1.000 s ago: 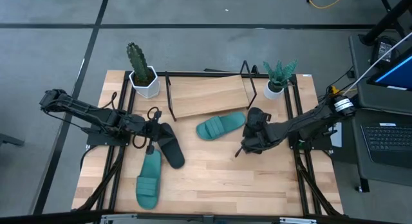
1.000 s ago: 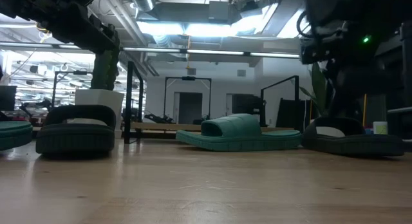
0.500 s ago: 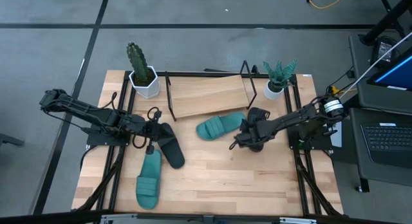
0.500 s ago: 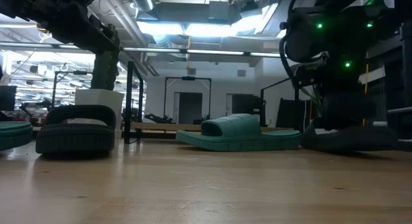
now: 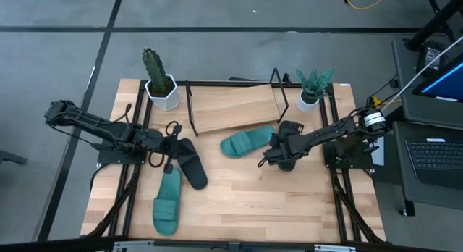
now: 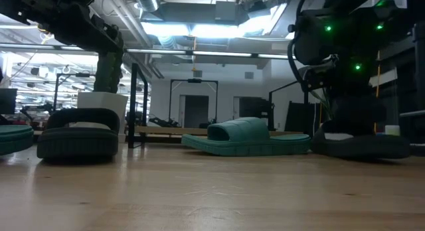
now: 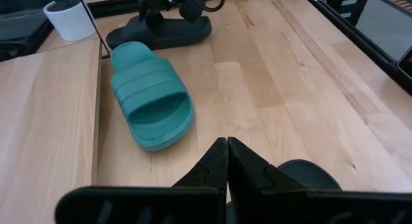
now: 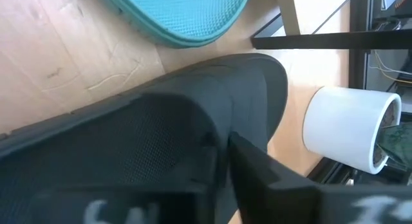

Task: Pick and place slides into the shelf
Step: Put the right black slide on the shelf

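Note:
Two black and two teal slides lie sole-down on the wooden table. My right gripper stands over the right black slide, shut on it. One teal slide lies just left of it, below the slanted shelf, whose board is bare. The other teal slide lies near the front left. My left gripper is shut, hovering by the far end of the left black slide and touching nothing that shows. My right gripper comes down on the black slide from above, its fingers closed on the raised strap part. The gripper body hides the exact place of contact. The slide's sole rests flat on the table.
A cactus in a white pot stands at the shelf's left end and a small plant in a white pot at its right end. Black frame rails run along both table sides. Bare tabletop lies at the front middle.
My right gripper has gone down and a little toward the table's left, onto the right black slide. The slide has stayed on the table.

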